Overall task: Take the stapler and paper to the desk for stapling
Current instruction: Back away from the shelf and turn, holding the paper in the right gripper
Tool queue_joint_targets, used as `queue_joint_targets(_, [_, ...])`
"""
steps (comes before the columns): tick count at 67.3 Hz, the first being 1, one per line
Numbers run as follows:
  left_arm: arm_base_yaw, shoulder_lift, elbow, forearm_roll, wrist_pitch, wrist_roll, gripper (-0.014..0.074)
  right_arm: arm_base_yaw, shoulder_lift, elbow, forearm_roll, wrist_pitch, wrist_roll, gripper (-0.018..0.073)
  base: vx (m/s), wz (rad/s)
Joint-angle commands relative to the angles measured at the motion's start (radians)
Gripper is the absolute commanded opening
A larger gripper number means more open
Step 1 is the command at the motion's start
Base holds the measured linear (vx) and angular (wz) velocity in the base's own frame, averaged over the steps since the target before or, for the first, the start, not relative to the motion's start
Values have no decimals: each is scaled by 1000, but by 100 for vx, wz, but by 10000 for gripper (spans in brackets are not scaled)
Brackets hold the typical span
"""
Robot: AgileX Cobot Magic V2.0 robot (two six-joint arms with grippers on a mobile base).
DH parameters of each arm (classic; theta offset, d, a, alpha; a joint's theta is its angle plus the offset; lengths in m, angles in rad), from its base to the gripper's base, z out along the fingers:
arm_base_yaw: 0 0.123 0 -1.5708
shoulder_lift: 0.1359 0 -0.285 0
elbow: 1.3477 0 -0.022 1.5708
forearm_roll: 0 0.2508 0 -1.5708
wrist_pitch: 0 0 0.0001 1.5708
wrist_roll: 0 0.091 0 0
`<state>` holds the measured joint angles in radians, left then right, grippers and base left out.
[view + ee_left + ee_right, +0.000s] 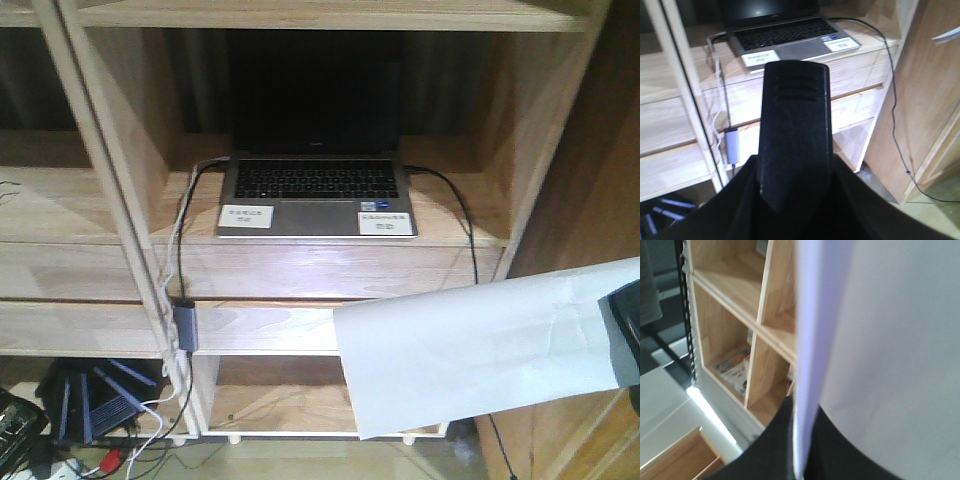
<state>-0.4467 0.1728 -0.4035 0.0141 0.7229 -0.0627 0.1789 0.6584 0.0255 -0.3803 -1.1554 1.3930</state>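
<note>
The paper (480, 340), at the lower right of the front view, is plain white and matt, smooth apart from faint creases. In the right wrist view it looks thin, with a bluish cast along its edge. The stapler (796, 125), in the middle of the left wrist view, is black plastic with a dull sheen and three moulded ridges near its top. The shelf unit (330, 265) is pale wood with visible grain and a light sheen. The laptop (315, 185) has a matt, silvery-grey, metal-looking deck, black keys, a dark glossy screen and white paper labels (246, 215).
</note>
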Motion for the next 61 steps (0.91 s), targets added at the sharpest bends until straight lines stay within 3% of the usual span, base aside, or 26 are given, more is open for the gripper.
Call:
queue_joint_targets(1, [1, 9, -32, -3, -101, -1, -6, 0, 1, 25, 8, -180, -4, -1, -4, 27])
queue_joint_targets(23, [1, 9, -32, -3, -101, -1, -6, 0, 1, 25, 8, -180, -4, -1, -4, 37])
queue_joint_targets(61, [1, 9, -32, -3, -101, -1, -6, 0, 1, 25, 8, -180, -4, -1, 1, 59])
